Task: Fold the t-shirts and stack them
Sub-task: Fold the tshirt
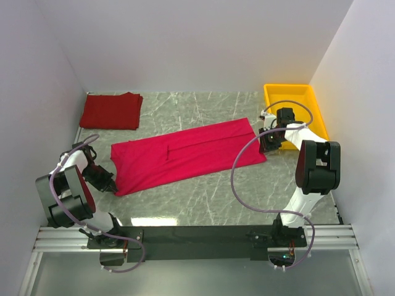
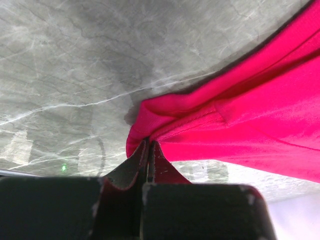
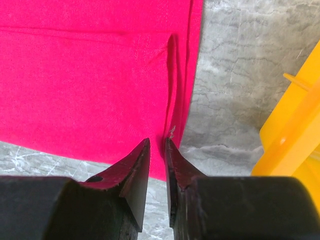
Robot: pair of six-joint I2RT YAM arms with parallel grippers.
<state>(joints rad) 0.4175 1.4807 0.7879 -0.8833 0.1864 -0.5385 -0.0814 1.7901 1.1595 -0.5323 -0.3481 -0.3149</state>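
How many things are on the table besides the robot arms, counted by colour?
Red: 2, the bright crimson cloth t-shirt spread out in the middle and the darker red cloth t-shirt folded at the far left.
Yellow: 1, the yellow plastic tray at the far right.
Total: 3

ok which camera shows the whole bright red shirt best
Top external: the whole crimson shirt lies spread on the table. Left wrist shows only a corner pinched in the left gripper; right wrist shows just its edge by the right gripper.
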